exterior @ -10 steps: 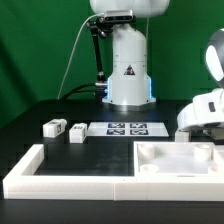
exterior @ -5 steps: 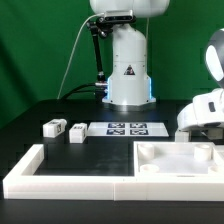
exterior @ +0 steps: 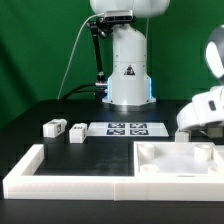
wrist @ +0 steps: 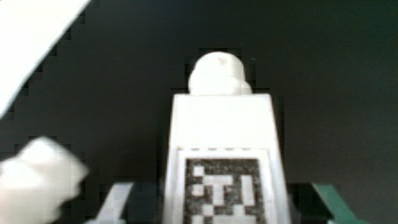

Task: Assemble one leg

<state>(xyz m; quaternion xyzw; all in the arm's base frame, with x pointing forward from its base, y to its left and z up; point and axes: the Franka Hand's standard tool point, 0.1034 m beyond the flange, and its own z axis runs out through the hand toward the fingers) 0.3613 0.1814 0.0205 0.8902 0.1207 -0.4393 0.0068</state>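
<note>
In the wrist view a white leg (wrist: 224,150) with a black-and-white tag and a rounded peg end lies centred between my gripper's (wrist: 226,205) two fingers (wrist: 128,203), which stand close against its sides. In the exterior view my gripper (exterior: 203,112) is at the exterior view's right, behind the large white square part (exterior: 175,162); the held leg is partly hidden there. Two more legs (exterior: 54,127) (exterior: 77,132) lie on the black table at the exterior view's left.
The marker board (exterior: 128,128) lies in the middle, in front of the robot base (exterior: 127,70). A long white L-shaped rail (exterior: 40,172) runs along the front left, beside the square part. A blurred white shape (wrist: 39,180) shows close to the wrist camera.
</note>
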